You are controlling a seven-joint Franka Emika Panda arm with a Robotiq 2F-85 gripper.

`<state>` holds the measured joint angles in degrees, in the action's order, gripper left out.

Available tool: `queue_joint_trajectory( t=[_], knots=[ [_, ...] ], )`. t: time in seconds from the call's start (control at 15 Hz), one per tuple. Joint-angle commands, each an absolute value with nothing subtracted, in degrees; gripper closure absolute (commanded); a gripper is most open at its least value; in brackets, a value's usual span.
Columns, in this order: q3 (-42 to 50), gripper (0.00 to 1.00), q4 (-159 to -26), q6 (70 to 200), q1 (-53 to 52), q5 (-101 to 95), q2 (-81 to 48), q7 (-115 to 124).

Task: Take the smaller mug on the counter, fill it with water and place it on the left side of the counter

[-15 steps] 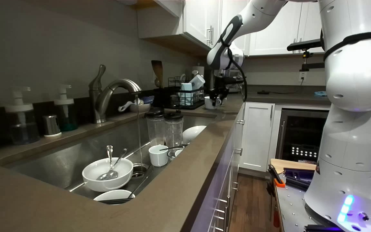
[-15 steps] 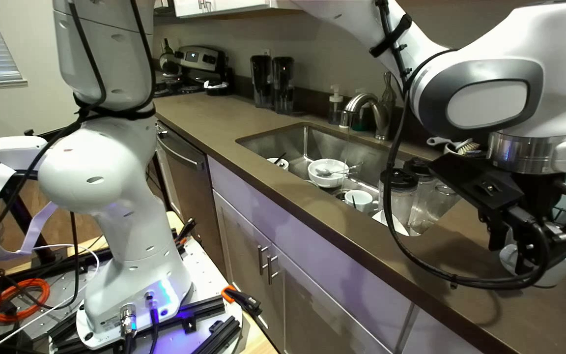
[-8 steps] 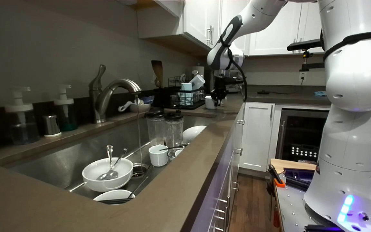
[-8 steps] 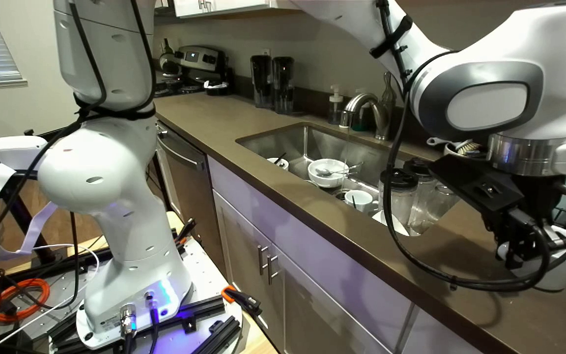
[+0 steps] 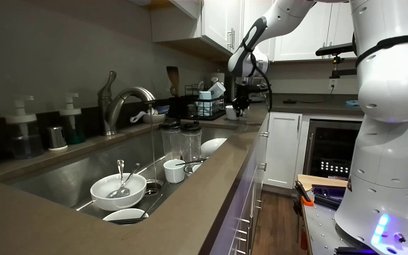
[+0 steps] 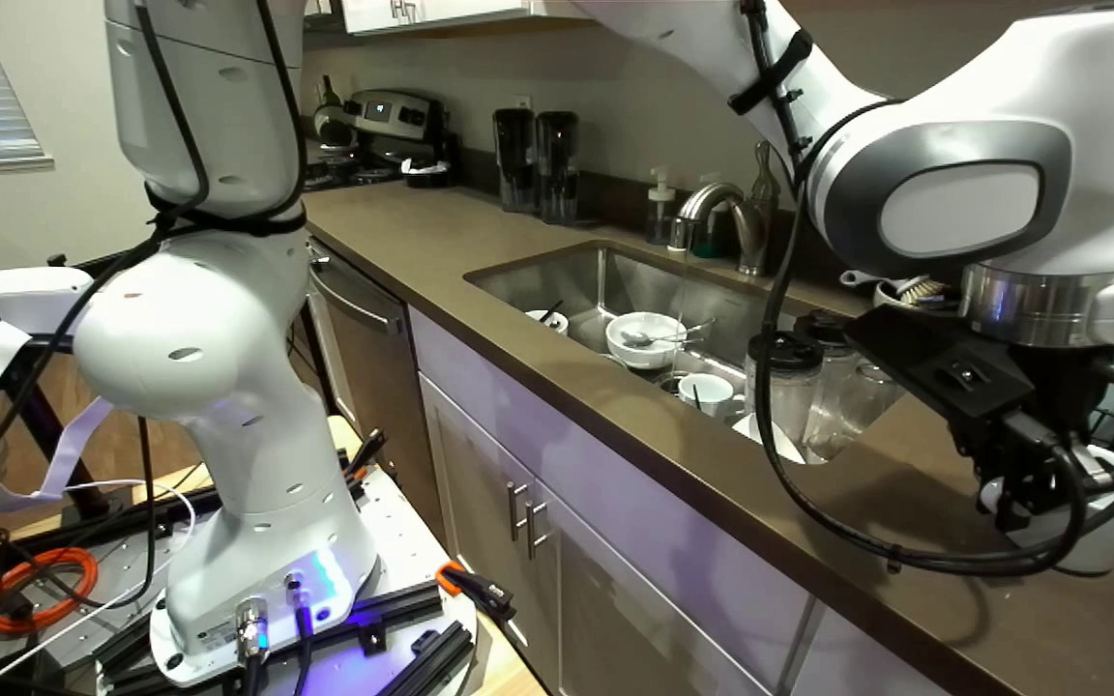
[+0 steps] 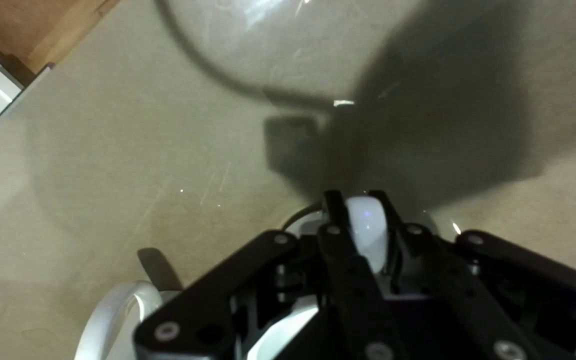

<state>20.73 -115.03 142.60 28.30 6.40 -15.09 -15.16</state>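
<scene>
My gripper (image 7: 357, 201) is shut on the handle of the smaller mug (image 7: 290, 327), a plain white one; the fingers stand on either side of the white loop. Most of the mug's body is hidden behind the gripper in the wrist view. In an exterior view the mug (image 6: 1113, 527) appears upright or slightly tilted, low over the counter (image 6: 393, 208); whether its base touches cannot be told. Another exterior view shows the mug (image 5: 231, 112) beside the gripper (image 5: 240, 109), past the sink. Water (image 5: 152, 141) runs from the faucet (image 5: 138, 92).
A second white mug (image 7: 99, 316) shows its handle close by in the wrist view. A dish rack (image 5: 209, 109) stands behind. The sink (image 5: 58, 180) holds a bowl with spoons (image 5: 136, 191), a white mug (image 5: 174, 171) and clear lidded bottles (image 5: 191, 145).
The jaws have closed on the mug's handle. The mug has shifted and turned slightly against the gripper. Over the last half second almost nothing moves.
</scene>
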Motion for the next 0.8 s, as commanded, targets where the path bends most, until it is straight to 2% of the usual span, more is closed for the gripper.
queue_joint_trajectory(
  t=[0.0,0.73],
  knots=[
    [20.42,0.96,-117.81,142.59,28.58,6.54,-12.48,-16.24],
    [21.03,0.96,-129.07,141.55,24.67,1.49,-1.53,-13.26]
  ],
)
